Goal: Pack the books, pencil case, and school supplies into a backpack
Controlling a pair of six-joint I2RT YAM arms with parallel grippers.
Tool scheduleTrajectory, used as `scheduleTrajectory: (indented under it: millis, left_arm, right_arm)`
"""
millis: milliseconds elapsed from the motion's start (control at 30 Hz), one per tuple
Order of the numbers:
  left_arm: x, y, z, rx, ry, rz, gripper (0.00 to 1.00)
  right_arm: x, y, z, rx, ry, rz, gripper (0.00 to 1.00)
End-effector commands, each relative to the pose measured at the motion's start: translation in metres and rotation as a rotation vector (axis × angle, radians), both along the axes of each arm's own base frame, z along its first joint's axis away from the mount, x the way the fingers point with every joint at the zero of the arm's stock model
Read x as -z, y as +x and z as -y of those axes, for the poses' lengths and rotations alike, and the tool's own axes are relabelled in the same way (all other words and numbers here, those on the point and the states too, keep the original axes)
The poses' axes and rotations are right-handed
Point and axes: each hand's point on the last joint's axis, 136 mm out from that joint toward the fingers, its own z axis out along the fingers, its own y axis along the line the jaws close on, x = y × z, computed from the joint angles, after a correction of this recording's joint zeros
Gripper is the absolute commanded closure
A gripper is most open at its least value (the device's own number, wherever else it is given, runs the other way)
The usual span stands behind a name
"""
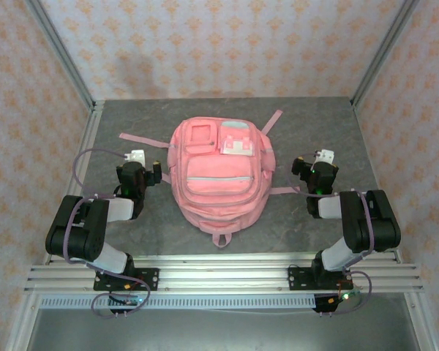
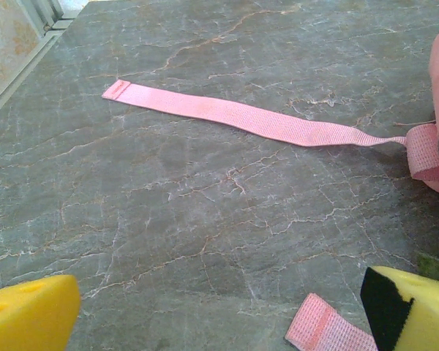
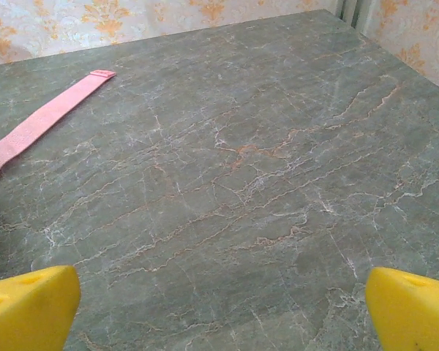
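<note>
Nearest, the left gripper (image 1: 152,175) hangs just left of the big pink cloth backpack (image 1: 216,175); its yellow fingers (image 2: 29,314) are spread wide with nothing between them. The right gripper (image 1: 301,170) hangs just right of the backpack; its fingers are spread wide and bare too. The backpack lies flat, front side up, on the grey stone-look table (image 1: 293,219), between the two grippers. A long flat pink strap (image 2: 227,115) trails from the backpack's far left side. The zips look shut, though they are too small to be sure. I think the step in hand is getting the bag open; next, one gripper should hold the backpack steady while the other pinches a zip pull and draws it along.
</note>
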Motion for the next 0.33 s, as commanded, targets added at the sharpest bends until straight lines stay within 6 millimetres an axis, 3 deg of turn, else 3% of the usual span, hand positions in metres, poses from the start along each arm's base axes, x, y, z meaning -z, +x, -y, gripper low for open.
scheduleTrajectory:
  millis: [0, 300]
  left_arm:
    - [-0.0156, 0.0085, -0.0016, -0.003, 0.001, 0.053, 0.00]
    - [-0.0157, 0.0087, -0.0015, -0.002, 0.000, 0.052, 0.00]
  right_arm:
    - [-0.0050, 0.0014, 0.0005, -0.001, 0.014, 0.015, 0.01]
    - [-0.0055, 0.0018, 0.0004, -0.002, 0.013, 0.016, 0.01]
